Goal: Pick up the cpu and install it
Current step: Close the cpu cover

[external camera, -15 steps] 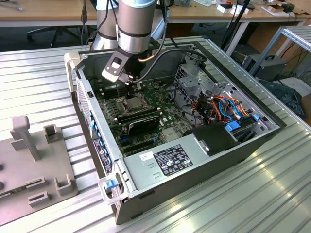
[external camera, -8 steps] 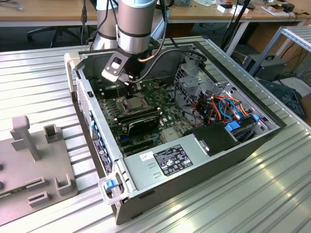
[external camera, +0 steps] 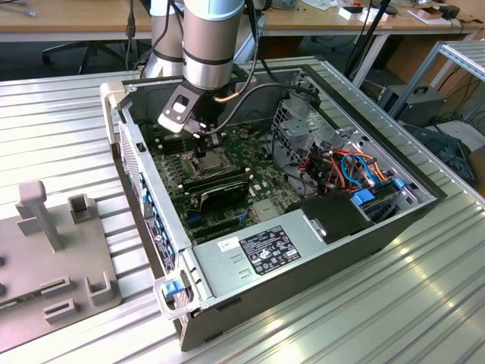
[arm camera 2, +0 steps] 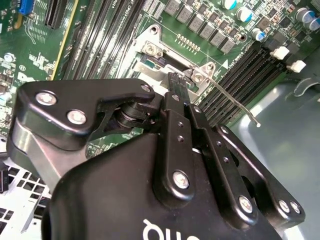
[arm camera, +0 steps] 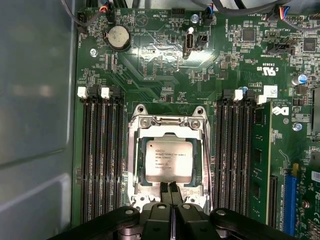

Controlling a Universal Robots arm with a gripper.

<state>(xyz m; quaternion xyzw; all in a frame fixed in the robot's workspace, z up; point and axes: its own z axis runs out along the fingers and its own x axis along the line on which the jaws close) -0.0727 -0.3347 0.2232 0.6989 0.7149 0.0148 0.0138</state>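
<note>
Exterior view: the arm [external camera: 208, 45] reaches down into the open computer case [external camera: 364, 250]. In the first wrist view the cpu [arm camera: 169, 160] lies flat in its socket frame [arm camera: 134, 150] on the motherboard [arm camera: 165, 65], between two banks of memory slots [arm camera: 100, 160], its sides square to them. The gripper [arm camera: 171, 189] hangs with its fingertips pressed together, apparently on nothing. They sit at the middle of the chip's edge farthest from the coin cell [arm camera: 119, 37]. In the second wrist view the socket lever [arm camera 2: 235, 100] seems unlatched.
</note>
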